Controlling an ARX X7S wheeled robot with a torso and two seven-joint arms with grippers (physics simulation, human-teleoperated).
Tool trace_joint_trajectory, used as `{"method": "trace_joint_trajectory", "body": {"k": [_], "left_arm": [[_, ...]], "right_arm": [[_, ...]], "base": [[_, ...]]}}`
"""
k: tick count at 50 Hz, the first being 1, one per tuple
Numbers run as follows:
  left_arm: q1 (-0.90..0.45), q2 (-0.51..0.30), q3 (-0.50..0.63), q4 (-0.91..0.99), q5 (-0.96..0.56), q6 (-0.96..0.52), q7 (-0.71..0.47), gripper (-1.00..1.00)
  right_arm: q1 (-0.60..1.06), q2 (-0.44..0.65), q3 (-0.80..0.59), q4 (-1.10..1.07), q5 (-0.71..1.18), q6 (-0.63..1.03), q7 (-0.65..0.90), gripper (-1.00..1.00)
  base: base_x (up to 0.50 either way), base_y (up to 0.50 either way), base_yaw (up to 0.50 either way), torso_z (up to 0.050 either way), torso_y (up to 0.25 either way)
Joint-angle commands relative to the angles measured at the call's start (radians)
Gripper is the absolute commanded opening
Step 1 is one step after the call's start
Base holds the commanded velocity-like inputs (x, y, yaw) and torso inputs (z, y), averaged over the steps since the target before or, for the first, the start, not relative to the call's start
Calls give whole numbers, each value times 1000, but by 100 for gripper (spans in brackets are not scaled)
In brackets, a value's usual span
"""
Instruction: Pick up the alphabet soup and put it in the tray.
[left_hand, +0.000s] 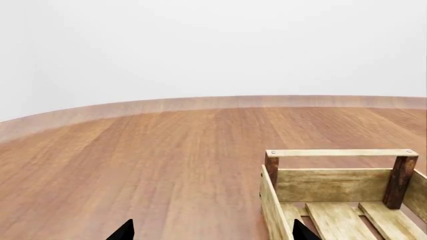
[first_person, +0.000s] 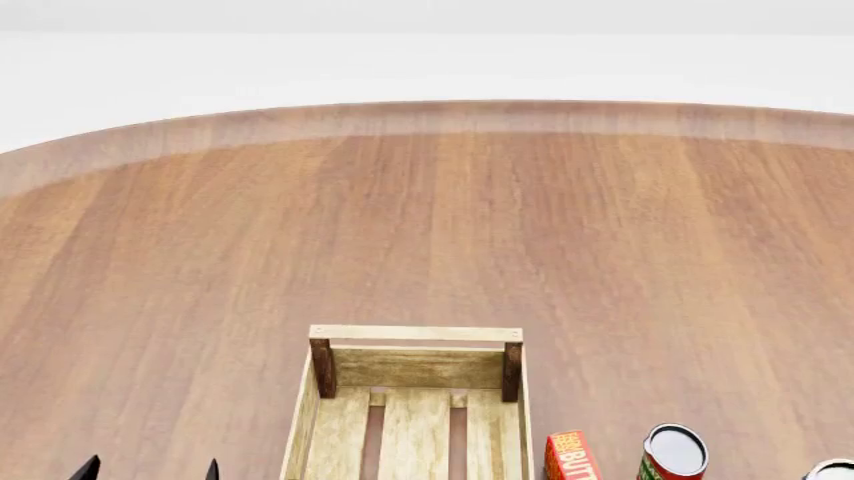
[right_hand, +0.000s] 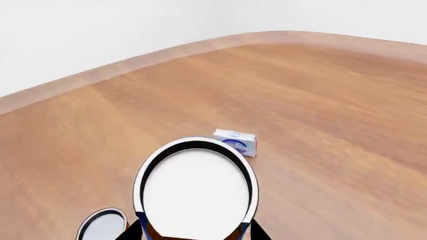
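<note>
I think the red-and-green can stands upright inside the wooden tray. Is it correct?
No. The red-and-green can stands upright outside the tray, at its right, past the red box. The head view shows it.

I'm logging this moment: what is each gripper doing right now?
Left gripper: open, holding nothing, beside the tray.
Right gripper: shut on the alphabet soup.

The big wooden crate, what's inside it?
Inside the light-wood slatted crate only bare bottom slats show; no can is in there. Its near end runs below the head view, so that part stays unseen.
</note>
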Motion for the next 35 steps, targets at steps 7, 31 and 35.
{"method": "trace_joint_trajectory", "body": {"k": [7,31,35], "left_arm": [[0,-5,8,3,-3,1,-6,100],[1,-12,16,8,-9,2,-15,100],[-1,-12,18,6,-11,3,-15,100]], "right_arm": [[84,27,-132,-108,-18,82,-54,-100],[194,12,-280,-112,-27,122,-109,-100],[219,8,-314,-82,-34,118,-136,-100]], "base": [[0,0,0,0,0],[0,0,0,0,1],[0,0,0,0,0]]}}
